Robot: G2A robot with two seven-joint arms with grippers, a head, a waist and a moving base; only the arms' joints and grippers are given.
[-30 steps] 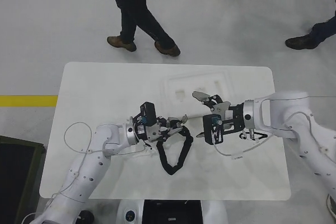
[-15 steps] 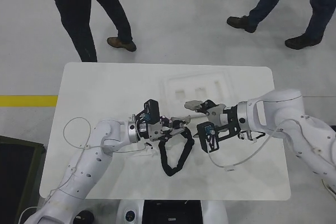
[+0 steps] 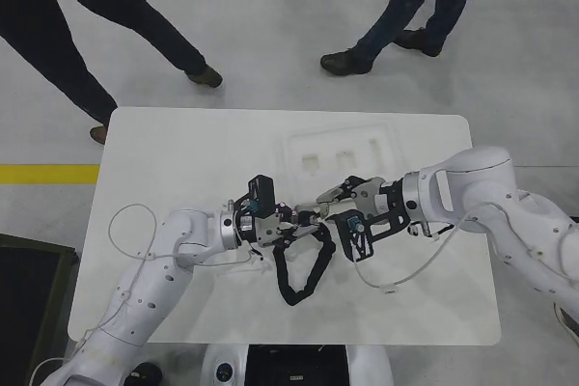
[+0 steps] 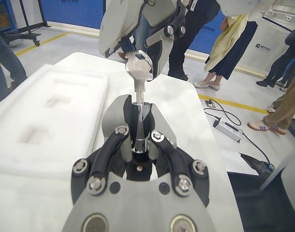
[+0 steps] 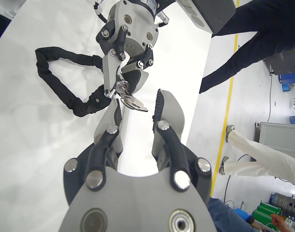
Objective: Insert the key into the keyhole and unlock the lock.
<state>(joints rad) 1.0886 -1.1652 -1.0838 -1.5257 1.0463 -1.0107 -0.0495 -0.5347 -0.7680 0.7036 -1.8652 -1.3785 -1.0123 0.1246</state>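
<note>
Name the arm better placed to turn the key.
Right. The right claw, open, straddles the head of the key, whose blade sits in the lock; the left claw is shut on that lock, steadying it.

Taking 12 o'clock as straight out along its fingers, R gripper (image 5: 137,112) is spread wide w/ the key (image 5: 135,106) head btwn the pads, one pad at 9 close by it, the other at 3 w/ a clear gap. At 12 the L gripper (image 5: 122,81) faces it, clamped on the lock (image 5: 121,87) cylinder, key blade in its end. Black sleeved chain (image 5: 62,90) loops off toward 10 across the white table (image 5: 29,158).
</note>
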